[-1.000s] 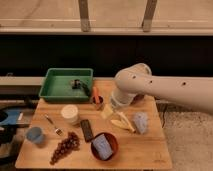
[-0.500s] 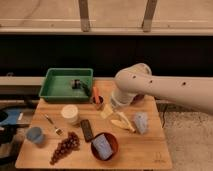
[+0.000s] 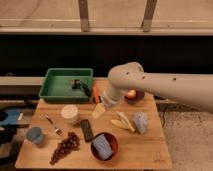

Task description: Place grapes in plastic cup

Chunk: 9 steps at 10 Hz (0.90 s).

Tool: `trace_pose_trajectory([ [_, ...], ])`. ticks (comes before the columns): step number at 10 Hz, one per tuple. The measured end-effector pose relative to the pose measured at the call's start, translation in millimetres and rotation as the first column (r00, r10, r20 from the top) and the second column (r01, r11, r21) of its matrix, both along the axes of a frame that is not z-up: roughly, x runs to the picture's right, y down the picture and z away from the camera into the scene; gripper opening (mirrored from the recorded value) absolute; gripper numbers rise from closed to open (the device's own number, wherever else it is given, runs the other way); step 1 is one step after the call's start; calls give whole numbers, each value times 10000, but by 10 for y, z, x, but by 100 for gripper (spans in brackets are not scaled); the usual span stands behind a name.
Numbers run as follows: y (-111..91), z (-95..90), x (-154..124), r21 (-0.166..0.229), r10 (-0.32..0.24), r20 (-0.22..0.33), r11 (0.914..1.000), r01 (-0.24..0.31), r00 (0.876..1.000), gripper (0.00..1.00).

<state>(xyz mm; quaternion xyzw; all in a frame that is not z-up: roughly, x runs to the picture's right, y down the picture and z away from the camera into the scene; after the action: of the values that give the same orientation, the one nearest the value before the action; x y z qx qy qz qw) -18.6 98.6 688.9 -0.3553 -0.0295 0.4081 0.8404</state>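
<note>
The grapes [image 3: 65, 146], a long dark purple-red bunch, lie on the wooden table [image 3: 145, 150] near its front left. The plastic cup [image 3: 35, 135], small and light blue-grey, stands left of them at the table's left edge. My gripper [image 3: 103, 102] is at the end of the cream arm [image 3: 150, 85], over the middle back of the table. It is well to the right of and behind the grapes and the cup. A pale yellow wedge [image 3: 98, 111] moves with it.
A green tray [image 3: 66, 84] stands at the back left. A cream round container [image 3: 70, 114], a fork [image 3: 52, 125], a black slab [image 3: 87, 130], a red bowl with a blue item [image 3: 104, 146], a banana [image 3: 121, 122], a grey-blue object [image 3: 140, 122] and a small brown cup [image 3: 96, 95] are on the table.
</note>
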Motion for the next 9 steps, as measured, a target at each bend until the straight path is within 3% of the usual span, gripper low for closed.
trace_pose_trajectory([
  [2, 23, -38, -594, -62, -686, 1046, 9976, 696, 9921, 77],
  [4, 161, -201, -1050, -34, -1534, 1973, 9876, 1571, 9683, 77],
  [9, 201, -182, -1047, -135, -1627, 1970, 9856, 1686, 9668, 77],
])
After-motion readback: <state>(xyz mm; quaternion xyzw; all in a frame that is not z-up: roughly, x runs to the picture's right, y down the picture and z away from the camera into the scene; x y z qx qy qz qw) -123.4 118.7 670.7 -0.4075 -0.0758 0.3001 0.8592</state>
